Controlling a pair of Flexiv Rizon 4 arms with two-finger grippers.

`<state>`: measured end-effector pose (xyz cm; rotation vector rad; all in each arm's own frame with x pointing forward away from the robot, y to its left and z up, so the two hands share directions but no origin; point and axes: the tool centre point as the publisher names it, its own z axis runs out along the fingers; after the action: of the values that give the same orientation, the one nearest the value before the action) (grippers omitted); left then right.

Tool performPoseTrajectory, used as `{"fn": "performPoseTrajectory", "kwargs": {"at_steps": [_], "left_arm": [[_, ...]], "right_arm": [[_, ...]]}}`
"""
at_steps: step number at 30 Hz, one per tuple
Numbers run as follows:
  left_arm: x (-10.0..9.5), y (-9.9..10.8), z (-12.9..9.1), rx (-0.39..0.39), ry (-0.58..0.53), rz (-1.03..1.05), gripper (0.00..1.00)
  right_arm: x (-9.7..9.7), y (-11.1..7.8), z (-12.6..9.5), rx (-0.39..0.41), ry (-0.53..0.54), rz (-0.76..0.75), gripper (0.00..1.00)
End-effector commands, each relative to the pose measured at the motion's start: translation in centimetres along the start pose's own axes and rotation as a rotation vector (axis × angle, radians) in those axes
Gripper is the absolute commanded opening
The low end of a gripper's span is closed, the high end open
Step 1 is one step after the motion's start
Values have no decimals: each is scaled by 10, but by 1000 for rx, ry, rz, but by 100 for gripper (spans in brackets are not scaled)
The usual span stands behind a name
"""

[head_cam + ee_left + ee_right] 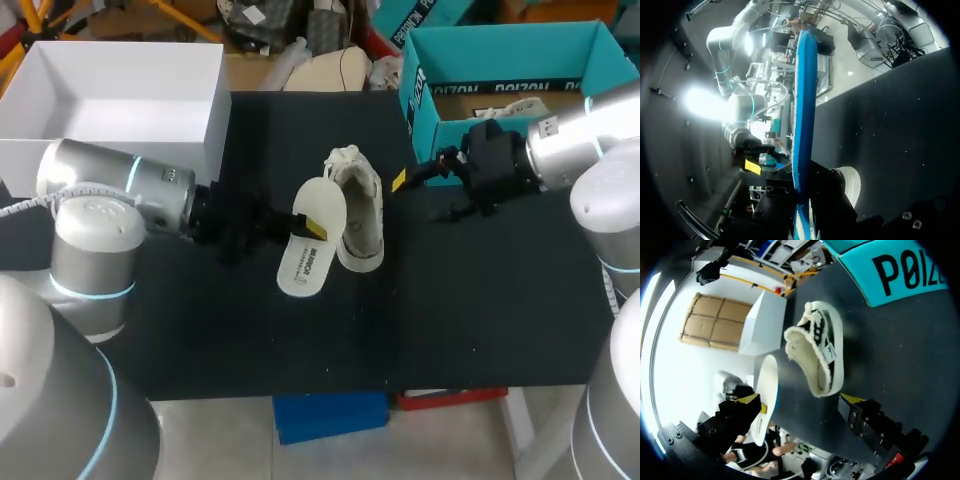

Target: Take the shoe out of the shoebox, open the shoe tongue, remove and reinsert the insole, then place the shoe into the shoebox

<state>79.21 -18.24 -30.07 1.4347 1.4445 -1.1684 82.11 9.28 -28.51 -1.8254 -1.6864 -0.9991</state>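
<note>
Left gripper [314,229] is clamped on the insole [305,262], one yellow tip showing across its white top face just beside the shoe [358,210]. The insole is held off the table [450,300]. It hangs alongside the shoe on the left arm's side, with its length running much the same way as the shoe's. From the left wrist it is seen edge-on, a thin band with a blue underside rising straight out from between the dark fingers.

The shoe is out of the shoebox [505,45] and lies on the black table. It is cream with dark markings. From the right wrist its fleecy lining shows through the open mouth, and it stands upright on its sole.

Right gripper [800,400] sits on the other side of the shoe from the insole, near it but not touching. Its fingers are spread wide with nothing between them, and the shoe lies ahead of them.

The teal shoebox stands open beyond the shoe on the right arm's side, a little apart from it. A white box [110,150], also open, stands well apart from the shoe on the left arm's side.
</note>
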Motion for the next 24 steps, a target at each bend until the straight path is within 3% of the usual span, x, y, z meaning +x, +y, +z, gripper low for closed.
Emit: {"fn": "performPoseTrajectory", "kwargs": {"at_steps": [1, 7, 10, 13, 24], "left_arm": [[-2, 2, -2, 15, 34, -1, 0], [-2, 2, -2, 15, 34, -1, 0], [14, -12, -10, 101, 99, -109, 0], [19, -21, -10, 131, 114, -165, 0], [12, -40, 0, 216, 135, -201, 0]], "right_arm": [[1, -2, 1, -8, -6, 1, 100], [1, -2, 1, -8, -6, 1, 100], [-2, -3, -1, 2, -19, -21, 100], [-1, -8, -4, 29, -33, -53, 100], [4, -32, -29, 34, -77, -89, 100]]}}
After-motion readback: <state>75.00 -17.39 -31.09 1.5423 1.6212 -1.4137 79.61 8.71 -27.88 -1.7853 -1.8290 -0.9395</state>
